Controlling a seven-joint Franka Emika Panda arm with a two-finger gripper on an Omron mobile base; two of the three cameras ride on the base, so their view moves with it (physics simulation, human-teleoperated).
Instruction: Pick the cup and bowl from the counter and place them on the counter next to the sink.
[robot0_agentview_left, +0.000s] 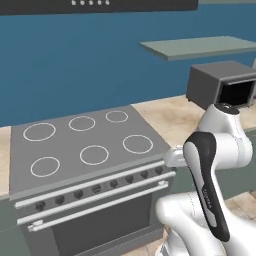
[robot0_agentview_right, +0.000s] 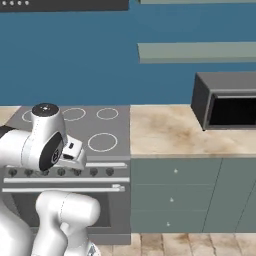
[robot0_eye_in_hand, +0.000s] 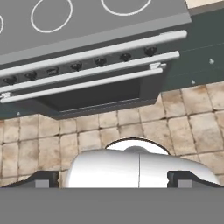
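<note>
From where I stand, the arm is folded up in front of the stove, its hand tucked low and looking down past the oven door at the tiled floor. The fingers stand wide apart at the two bottom corners of the hand view, with nothing between them.

The beige marble surface runs along the blue wall, its long axis left to right, its front edge straight above the grey-green cabinets. It starts flush against the stove's right side and carries a dark microwave further right, set back toward the wall with its open front facing into the room. Between the stove's edge and the microwave lies a bare stretch of the surface.

Two pale shelves hang above it on the wall, well clear of the worktop. The stove's row of knobs and its long handle bars run parallel to the surface's front edge.
</note>
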